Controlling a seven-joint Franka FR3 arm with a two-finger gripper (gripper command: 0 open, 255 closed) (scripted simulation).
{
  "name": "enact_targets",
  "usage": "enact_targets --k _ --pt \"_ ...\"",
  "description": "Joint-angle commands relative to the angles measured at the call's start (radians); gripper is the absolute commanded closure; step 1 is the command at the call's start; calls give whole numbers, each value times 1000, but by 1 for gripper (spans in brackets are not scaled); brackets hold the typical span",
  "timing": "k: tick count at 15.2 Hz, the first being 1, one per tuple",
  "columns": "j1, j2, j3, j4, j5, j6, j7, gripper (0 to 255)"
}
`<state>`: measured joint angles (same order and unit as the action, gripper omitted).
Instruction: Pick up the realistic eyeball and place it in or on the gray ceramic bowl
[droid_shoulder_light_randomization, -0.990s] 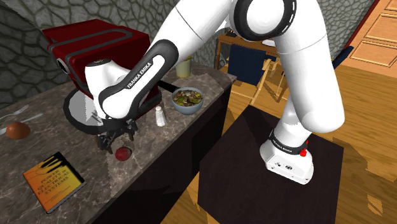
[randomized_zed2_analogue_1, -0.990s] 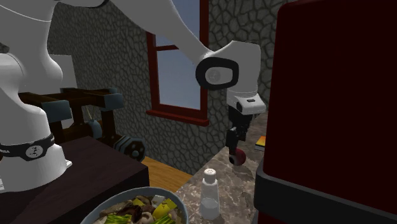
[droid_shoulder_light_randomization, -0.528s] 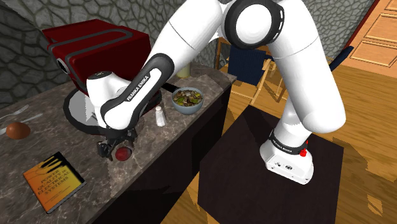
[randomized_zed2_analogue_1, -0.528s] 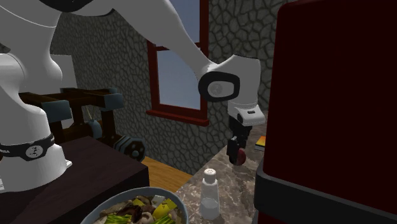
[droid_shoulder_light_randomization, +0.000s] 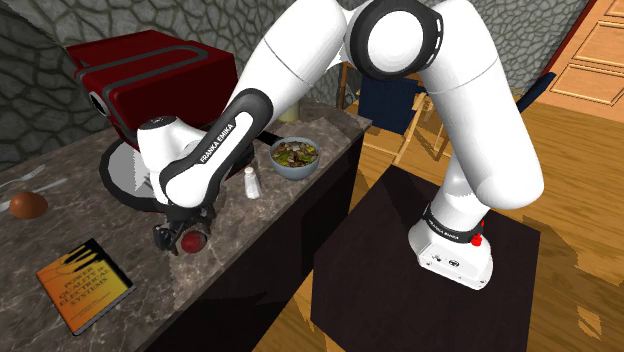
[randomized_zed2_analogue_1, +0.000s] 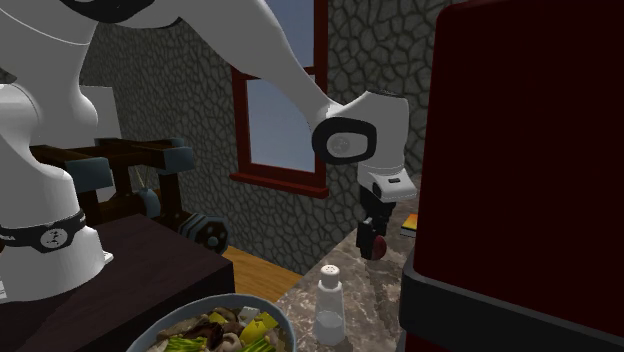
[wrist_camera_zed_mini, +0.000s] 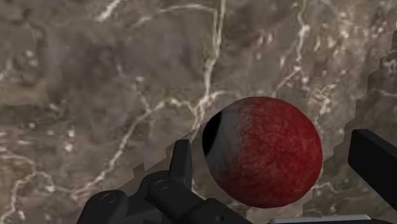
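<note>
The eyeball (wrist_camera_zed_mini: 267, 159), a dark red veined ball with a pale patch and a black pupil, lies on the brown marble counter (wrist_camera_zed_mini: 95, 76). My gripper (wrist_camera_zed_mini: 277, 159) is down around it, open. One finger (wrist_camera_zed_mini: 181, 162) and the other (wrist_camera_zed_mini: 375, 159) stand on either side with small gaps. In the shoulder view the gripper (droid_shoulder_light_randomization: 186, 238) sits low over the eyeball (droid_shoulder_light_randomization: 194, 242) near the counter's front edge. The second exterior view has the gripper (randomized_zed2_analogue_1: 372, 243) and the eyeball (randomized_zed2_analogue_1: 379, 247) beside the red appliance. The grey bowl (droid_shoulder_light_randomization: 283, 168), holding mixed food, stands farther along the counter; its rim (randomized_zed2_analogue_1: 215, 300) is in the foreground.
A big dark red appliance (droid_shoulder_light_randomization: 150, 80) on a white base (droid_shoulder_light_randomization: 122, 180) stands right behind the gripper. A white shaker (droid_shoulder_light_randomization: 252, 182) stands between the eyeball and the bowl. A book (droid_shoulder_light_randomization: 85, 283) and a brown egg-like object (droid_shoulder_light_randomization: 28, 205) lie toward the shoulder view's left.
The hand has come down from above the eyeball, so the fingers now straddle it. The eyeball has stayed in place on the counter.
</note>
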<state>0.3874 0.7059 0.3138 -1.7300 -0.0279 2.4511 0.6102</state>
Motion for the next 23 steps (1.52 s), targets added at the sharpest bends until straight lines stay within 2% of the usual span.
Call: enact_targets --k 1,10,23 --pt "0 0 0 0 0 0 0 255" --pt "0 0 0 0 0 0 0 255" --pt "-20 -119 24 -1 25 -115 3 255"
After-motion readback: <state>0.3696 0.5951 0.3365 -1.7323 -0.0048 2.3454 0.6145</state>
